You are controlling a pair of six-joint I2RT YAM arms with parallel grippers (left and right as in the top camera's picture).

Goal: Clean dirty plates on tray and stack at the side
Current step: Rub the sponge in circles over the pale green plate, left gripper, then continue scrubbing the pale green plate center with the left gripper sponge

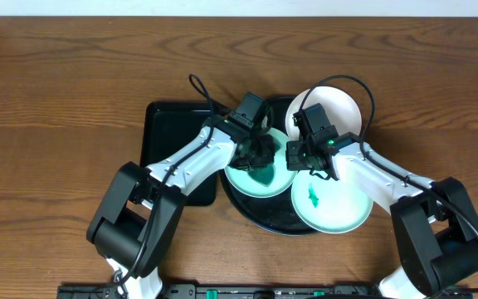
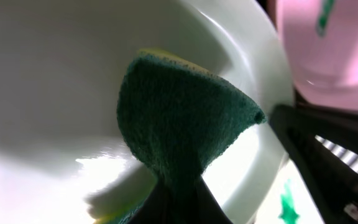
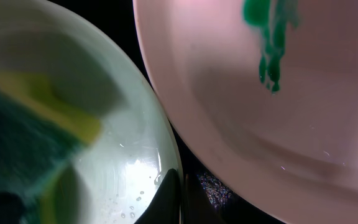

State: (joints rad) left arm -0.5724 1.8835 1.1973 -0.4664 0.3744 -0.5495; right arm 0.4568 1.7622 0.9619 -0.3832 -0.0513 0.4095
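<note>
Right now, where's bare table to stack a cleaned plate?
Open wood left of the rectangular tray, right of the back plate, and along the far edge. Crowded: the round tray, packed with plates, left claw and right claw over it.

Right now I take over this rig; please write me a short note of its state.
Left gripper: shut on the sponge, pressed on the left plate.
Right gripper: shut, at that plate's rim.
All three plates lie on the round tray; back plate and front plate show green smears.
Done: nothing stacked.
To do: finish wiping, clean two more, stack beside the tray.
</note>
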